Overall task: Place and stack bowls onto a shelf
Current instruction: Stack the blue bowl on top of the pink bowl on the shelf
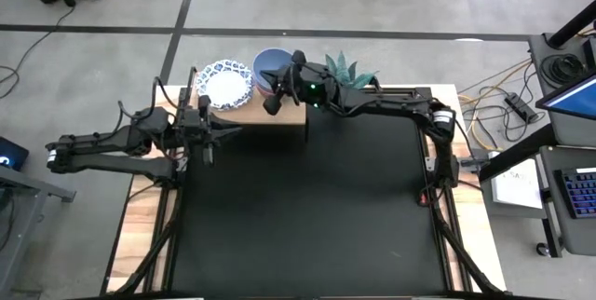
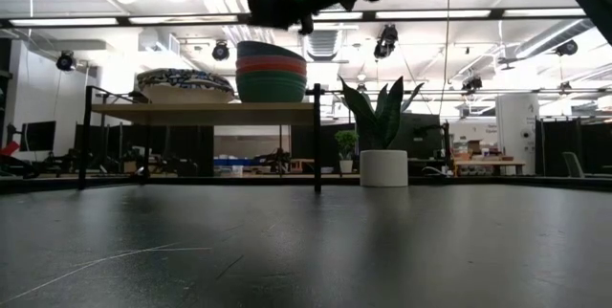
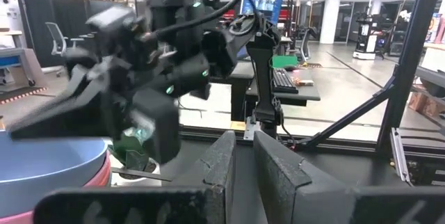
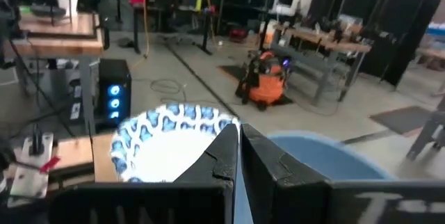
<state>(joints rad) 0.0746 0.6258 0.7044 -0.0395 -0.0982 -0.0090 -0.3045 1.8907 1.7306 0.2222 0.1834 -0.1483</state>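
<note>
The light-wood shelf stands at the table's far edge. On it sit a stack of white bowls with blue patterned rims and a stack of plain bowls with the grey-blue bowl on top. My right gripper hovers shut above the shelf, between the two stacks and clear of them. My left gripper is slightly open, just off the shelf's left near corner.
A spiky green plant in a white pot stands right of the shelf at the far edge. The black tabletop stretches toward the near edge. Desks and equipment fill the room beyond.
</note>
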